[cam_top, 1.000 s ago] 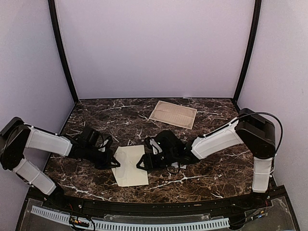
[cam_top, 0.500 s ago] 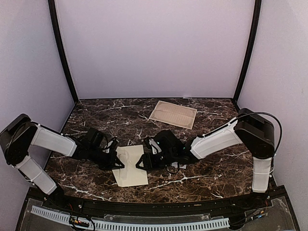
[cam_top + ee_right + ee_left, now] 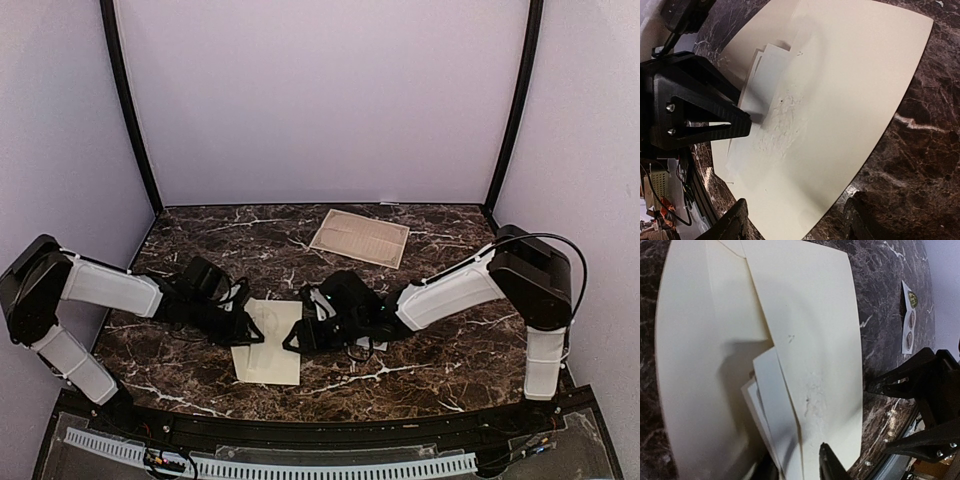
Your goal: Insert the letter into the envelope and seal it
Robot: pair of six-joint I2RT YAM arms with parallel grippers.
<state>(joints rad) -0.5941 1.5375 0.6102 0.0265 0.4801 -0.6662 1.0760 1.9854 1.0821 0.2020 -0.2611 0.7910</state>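
On the dark marble worktop [image 3: 450,350], your left pincer [image 3: 245,328], grip not determinable, sits at the letter [image 3: 772,405] lodged partway inside the envelope [image 3: 270,355] front-centre; feed it squarely home, letting the right pincer [image 3: 295,336], jaws spread, steady the opposite edge.

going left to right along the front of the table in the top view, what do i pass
left arm → left tool → envelope → right tool → right arm
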